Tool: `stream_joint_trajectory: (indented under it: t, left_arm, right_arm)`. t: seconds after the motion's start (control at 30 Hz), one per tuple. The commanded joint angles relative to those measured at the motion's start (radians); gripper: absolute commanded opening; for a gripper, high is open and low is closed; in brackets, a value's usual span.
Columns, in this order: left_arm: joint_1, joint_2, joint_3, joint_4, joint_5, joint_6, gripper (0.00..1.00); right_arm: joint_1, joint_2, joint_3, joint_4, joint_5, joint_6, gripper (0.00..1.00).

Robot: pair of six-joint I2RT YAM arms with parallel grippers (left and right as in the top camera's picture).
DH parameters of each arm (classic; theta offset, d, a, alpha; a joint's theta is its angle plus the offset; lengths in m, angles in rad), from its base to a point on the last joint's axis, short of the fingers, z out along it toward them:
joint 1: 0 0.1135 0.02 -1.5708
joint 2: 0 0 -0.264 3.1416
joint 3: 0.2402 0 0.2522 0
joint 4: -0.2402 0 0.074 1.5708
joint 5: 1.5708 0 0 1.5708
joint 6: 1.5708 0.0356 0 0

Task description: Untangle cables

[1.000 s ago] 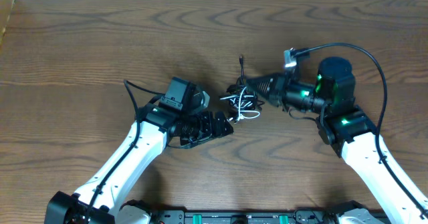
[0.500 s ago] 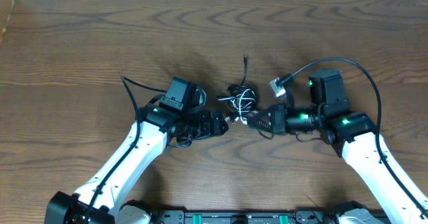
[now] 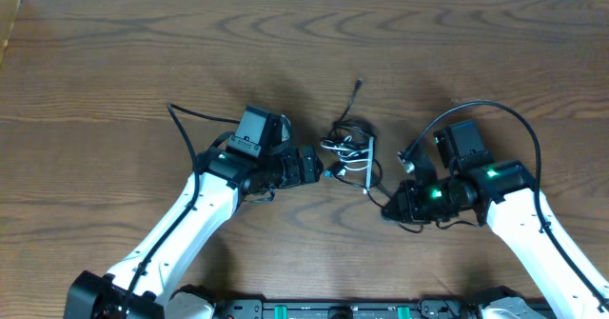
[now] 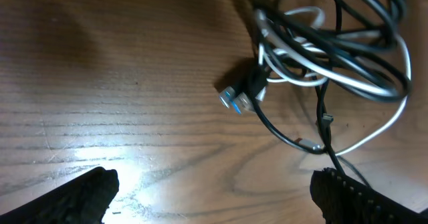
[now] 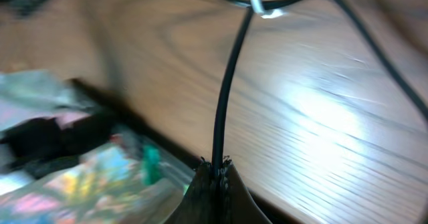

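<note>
The cables lie knotted together mid-table: a thin black cable [image 3: 354, 127] looped round a shorter white cable [image 3: 348, 163]. In the left wrist view the black loops [image 4: 364, 83] and white strands [image 4: 301, 50] fill the upper right, with a small plug [image 4: 235, 98] sticking out toward me. My left gripper [image 3: 322, 169] is open just left of the knot, its fingertips [image 4: 90, 192] wide apart with only bare wood between them [image 4: 217, 197]. My right gripper [image 3: 389, 209] sits near and right of the knot, shut on the black cable [image 5: 227, 90], which runs taut from the closed tips [image 5: 219, 169].
One loose black end [image 3: 358, 88] points toward the far side of the table [image 3: 114, 62]. Thicker black arm wires arc over the right arm [image 3: 519, 129] and behind the left arm [image 3: 190, 119]. The table's front edge shows, blurred, in the right wrist view.
My right gripper has drawn the black cable from the far side of the knot to the near right, dragging the knot slightly right. My left gripper has opened wider and pulled back a little.
</note>
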Motion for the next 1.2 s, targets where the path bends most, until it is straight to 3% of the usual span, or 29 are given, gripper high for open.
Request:
stream_joint_trajectory:
  t: [0.0,0.37,0.57,0.73,0.83,1.0,1.03,1.07,1.17]
  left_arm:
    - [-0.001,0.032,0.0,0.009,-0.029,-0.021,0.97]
    - [-0.001,0.079,0.0,0.051,-0.069,-0.019,0.97]
    - [-0.001,0.08,0.0,0.045,-0.159,-0.019,0.97]
    - [-0.001,0.08,-0.003,0.045,-0.193,0.008,0.97]
    - [-0.001,0.08,-0.017,0.045,-0.232,0.01,0.97]
    - [-0.001,0.08,-0.046,0.047,-0.235,0.006,0.97]
    - [-0.001,0.08,-0.047,0.049,-0.235,0.006,0.97]
    - [-0.001,0.08,-0.047,0.05,-0.235,0.006,0.97]
    - [-0.001,0.08,-0.047,0.05,-0.235,0.006,0.97]
  right_arm:
    - [-0.009,-0.006,0.0,-0.044,0.245,0.001,0.01]
    - [-0.009,-0.006,0.0,-0.071,0.714,0.256,0.02]
    - [-0.009,-0.006,0.0,-0.068,0.923,0.372,0.1]
    - [-0.009,-0.006,0.0,-0.035,0.926,0.38,0.1]
    - [-0.009,-0.006,0.0,-0.029,0.896,0.38,0.15]
    - [-0.008,-0.006,-0.001,-0.031,0.826,0.383,0.39]
    - [-0.008,-0.006,-0.001,-0.031,0.826,0.395,0.57]
    - [-0.008,-0.006,-0.001,-0.032,0.826,0.403,0.99]
    - [-0.008,-0.006,-0.001,-0.024,0.778,0.418,0.99]
